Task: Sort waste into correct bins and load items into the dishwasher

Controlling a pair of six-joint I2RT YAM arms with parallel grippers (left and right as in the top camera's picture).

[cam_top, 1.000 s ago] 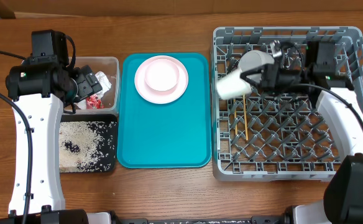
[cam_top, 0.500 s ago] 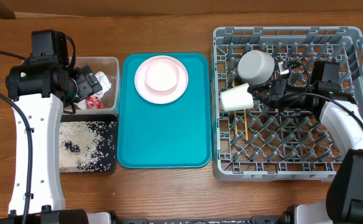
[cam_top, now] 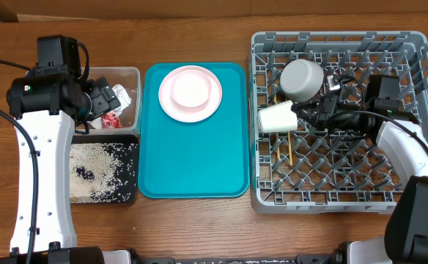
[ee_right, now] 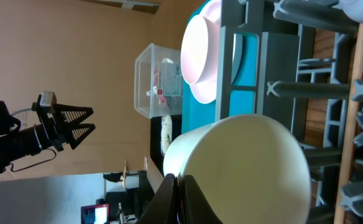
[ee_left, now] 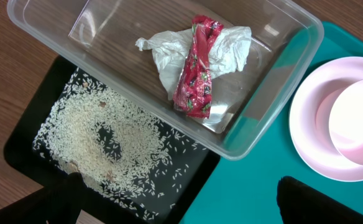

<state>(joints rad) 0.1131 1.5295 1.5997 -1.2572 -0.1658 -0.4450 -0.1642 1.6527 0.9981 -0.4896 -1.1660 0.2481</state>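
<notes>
Right gripper [cam_top: 300, 117]: fingers pressed together on the right end of the small white cup [cam_top: 278, 117], the arm reached in across the dish rack from the right

Small white cup: held on its side low over the left part of the rack; contact with the pegs cannot be told

Pale grey bowl [cam_top: 302, 77]: set in the rack's far-left area, just beside the cup

Wooden chopstick [cam_top: 290, 150]: laid on the lattice floor just on the near side of the cup, pointed from near to far

Dish rack [cam_top: 419, 207]: large grey square rack with upright pegs, placed on the right of the wooden table [cam_top: 199, 227]

Left gripper [ee_left: 180, 182]: fingers spread wide with nothing between them, hung above the near edge of the clear tub

Clear tub [ee_left: 281, 93]: placed at the table's left, a crumpled white napkin [ee_left: 163, 53] and a red snack wrapper [ee_left: 197, 71] seen inside, the wrapper lying across the napkin

Black tray [ee_left: 26, 146]: set touching the tub's near side, white rice [ee_left: 101, 140] scattered over its floor

Teal tray [cam_top: 192, 161]: positioned between the bins and the rack

White plate [cam_top: 165, 99]: left on the teal tray's far end, the pink dish [cam_top: 190, 88] stacked on it
</notes>
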